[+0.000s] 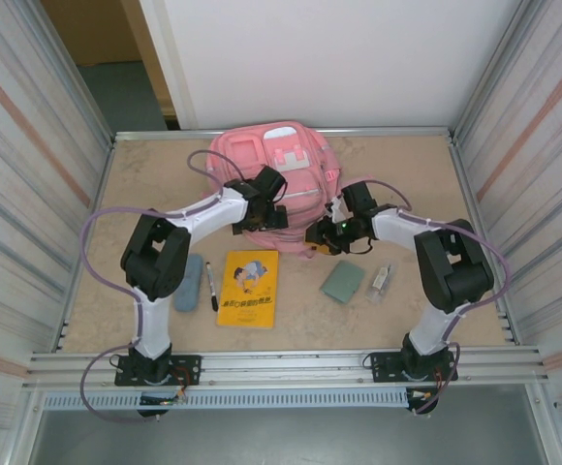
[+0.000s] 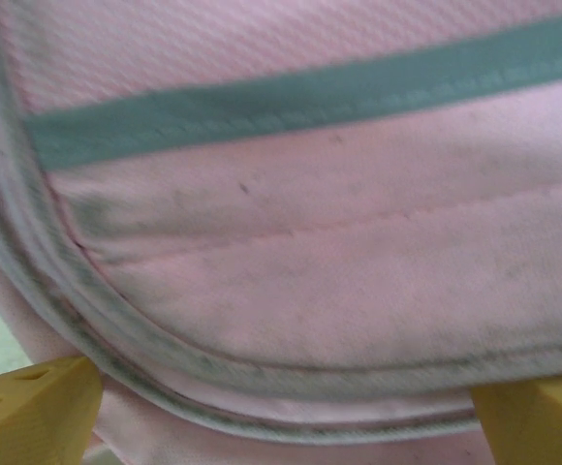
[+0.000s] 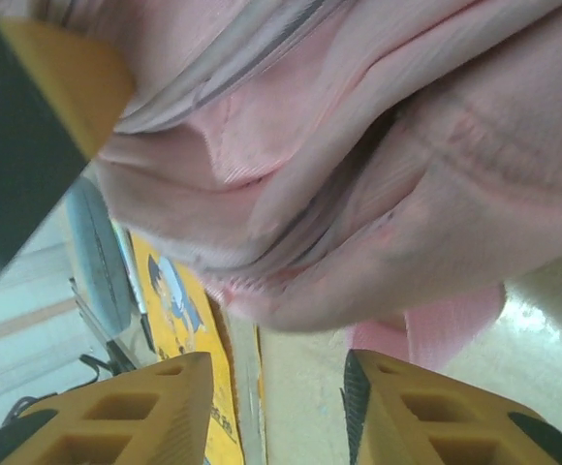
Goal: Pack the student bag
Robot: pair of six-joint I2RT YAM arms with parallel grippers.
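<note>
Working the student bag point(image 1: 276, 174) at the tabletop's far middle. My left gripper point(image 2: 281, 421) gapes over its front. My right gripper point(image 3: 276, 407) is half-parted at its near-right edge, holding nothing. Book point(image 1: 248, 288), pen point(image 1: 211, 287), case point(image 1: 189, 282) and pouch point(image 1: 342, 281) are unpacked.

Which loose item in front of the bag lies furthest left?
The blue-grey pouch, at the row's end; the black pen, yellow book and green pad all lie to its right.

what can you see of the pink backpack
The student bag is a pink fabric backpack lying flat at the far middle of the table, with white patches, grey piping and a grey-green band. Its near end is rumpled, a pink strap trailing. The left hand and right hand are at that end.
</note>
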